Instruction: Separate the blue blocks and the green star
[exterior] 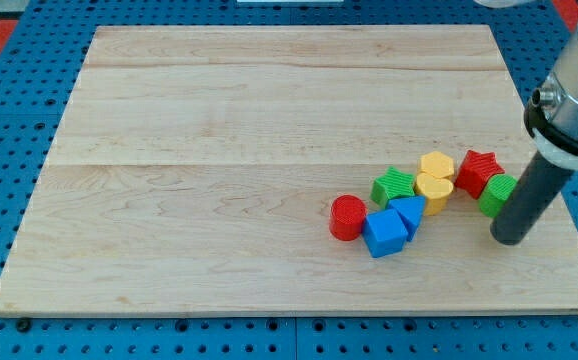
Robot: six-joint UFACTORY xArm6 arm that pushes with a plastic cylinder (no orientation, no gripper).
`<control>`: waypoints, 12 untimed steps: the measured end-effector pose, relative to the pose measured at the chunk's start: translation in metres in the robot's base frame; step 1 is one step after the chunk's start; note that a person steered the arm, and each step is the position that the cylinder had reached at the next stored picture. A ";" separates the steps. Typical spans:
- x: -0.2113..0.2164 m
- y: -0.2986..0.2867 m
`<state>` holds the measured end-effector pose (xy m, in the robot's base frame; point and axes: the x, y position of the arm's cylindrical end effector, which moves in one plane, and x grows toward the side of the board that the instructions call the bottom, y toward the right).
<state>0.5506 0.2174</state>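
Camera view shows the two blue blocks low in the cluster, right of the board's centre: a blue cube (385, 234) nearest the near edge and a blue triangular block (409, 210) touching its upper right corner. A green block (394, 185) with a ribbed, lobed outline sits just behind them, touching the triangle; I take this to be the green star, though its shape is hard to make out. A second green block (496, 194) lies further right, partly hidden by the rod, so which one is the star I cannot settle for certain.

Touching the cube on its left is a red cylinder (347, 217). Right of the blue pair stands a yellow heart-like block (433, 190), with another yellow block (437, 164) just beyond it. A red star (478, 170) lies further right, touching the far-right green block.

My tip (512, 238) rests on the wooden board (219, 150) at the cluster's right end, just beside that right-hand green block and well apart from the blues. There are no fingers to open or close; the rod only pushes.

The blues and the near green block are packed together, so the separation looks not yet begun. From the right end a leftward push would likely squeeze everything tighter; wedging between green and blue seems the better line.
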 end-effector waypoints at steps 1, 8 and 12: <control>0.018 -0.032; -0.030 -0.112; -0.161 -0.114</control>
<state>0.3901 0.1033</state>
